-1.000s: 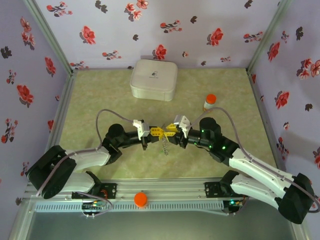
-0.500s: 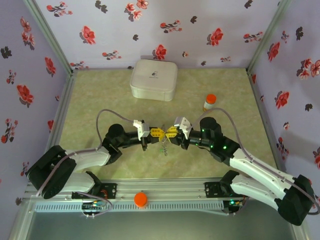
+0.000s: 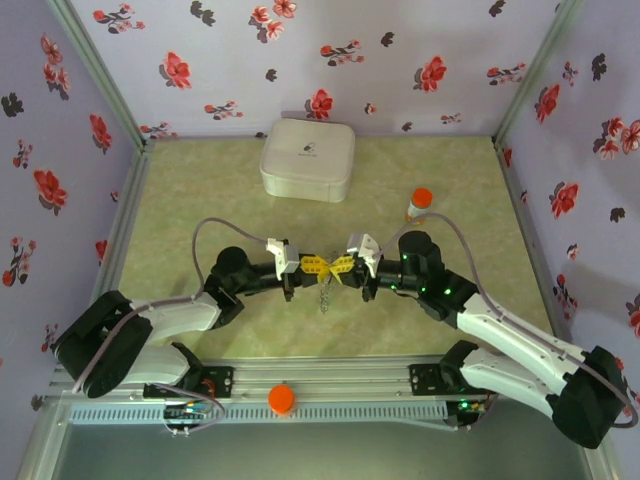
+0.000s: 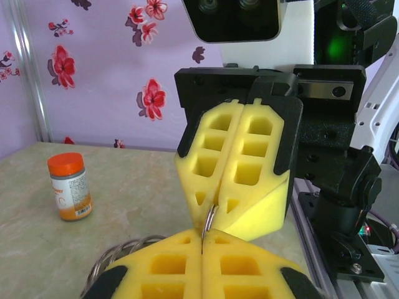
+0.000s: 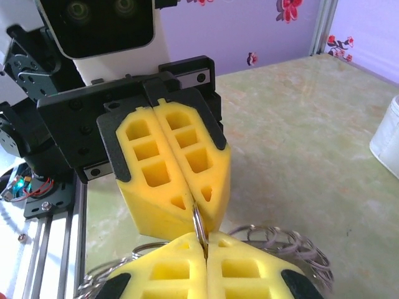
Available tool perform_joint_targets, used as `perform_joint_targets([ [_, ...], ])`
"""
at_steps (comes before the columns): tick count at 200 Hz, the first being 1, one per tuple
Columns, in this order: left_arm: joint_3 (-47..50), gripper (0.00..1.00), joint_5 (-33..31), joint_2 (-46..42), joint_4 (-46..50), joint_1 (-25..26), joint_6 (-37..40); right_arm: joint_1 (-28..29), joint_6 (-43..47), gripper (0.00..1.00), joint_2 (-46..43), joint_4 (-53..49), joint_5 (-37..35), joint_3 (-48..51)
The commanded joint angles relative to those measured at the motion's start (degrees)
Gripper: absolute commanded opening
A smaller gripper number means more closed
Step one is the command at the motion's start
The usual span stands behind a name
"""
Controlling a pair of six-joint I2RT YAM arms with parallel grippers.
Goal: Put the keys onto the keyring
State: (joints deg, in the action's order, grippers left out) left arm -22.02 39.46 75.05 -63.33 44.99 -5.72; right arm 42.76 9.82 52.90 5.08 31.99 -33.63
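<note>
keyring [image 5: 292, 243] – both jaws pinched shut on it, midair | table [image 3: 200, 190] mottled green | walls [image 3: 400, 25] lilac, floral

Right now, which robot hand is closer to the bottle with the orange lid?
Right. The bottle stands beyond and to the right of the right gripper; the left gripper faces it tip to tip, further left.

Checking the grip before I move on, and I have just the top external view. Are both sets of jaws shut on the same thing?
Observer: Yes. The left wrist view has the left jaws and right jaws shut tip to tip on one thin metal loop.
Operator: Where's the keyring?
Observer: In the right wrist view, the keyring fans its beaded coils out just beside the right jaws.
</note>
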Motion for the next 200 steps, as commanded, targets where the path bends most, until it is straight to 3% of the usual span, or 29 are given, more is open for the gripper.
perform_joint_targets([
  [1, -1.4, 0.14, -1.3, -1.2, -1.4, 0.6, 1.1, 0.2, 2.8, 0.00, 0.1, -5.4, 1.2, -4.0],
  [22, -3.6, 0.32, -2.1, -3.7, 12.0, 0.7, 7.3, 0.7, 9.2, 0.00, 1.0, -16.4, -1.1, -8.7],
  [55, -8.8, 0.33, -4.6, -6.5, 34.6, 1.2, 18.3, 2.2, 17.3, 0.00, 3.7, -28.6, -4.2, -15.7],
  [76, -10.9, 0.30, -5.5, -7.1, 42.2, 1.5, 22.9, 3.6, 21.1, 0.00, 6.0, -33.5, -6.8, -19.5],
  [118, -10.9, 0.20, -4.4, -8.3, 40.6, 1.9, 23.6, 5.9, 24.7, 0.00, 10.9, -37.9, -6.4, -24.9],
  [141, -9.4, 0.16, -1.9, -9.3, 36.2, 2.2, 22.8, 6.6, 24.8, 0.00, 13.1, -38.2, -5.5, -26.6],
  [153, -7.9, 0.09, -1.4, -9.9, 32.4, 2.2, 21.6, 6.7, 23.8, 0.00, 13.1, -36.7, -5.5, -26.3],
  [164, -6.9, 0.00, -1.4, -10.5, 30.5, 2.2, 20.9, 6.6, 21.6, 0.04, 12.2, -34.1, -6.2, -24.9],
  [200, -3.4, 0.00, -4.1, -10.4, 23.0, 2.1, 18.9, 2.5, 10.2, 0.31, 6.6, -24.0, -4.2, -18.4],
])
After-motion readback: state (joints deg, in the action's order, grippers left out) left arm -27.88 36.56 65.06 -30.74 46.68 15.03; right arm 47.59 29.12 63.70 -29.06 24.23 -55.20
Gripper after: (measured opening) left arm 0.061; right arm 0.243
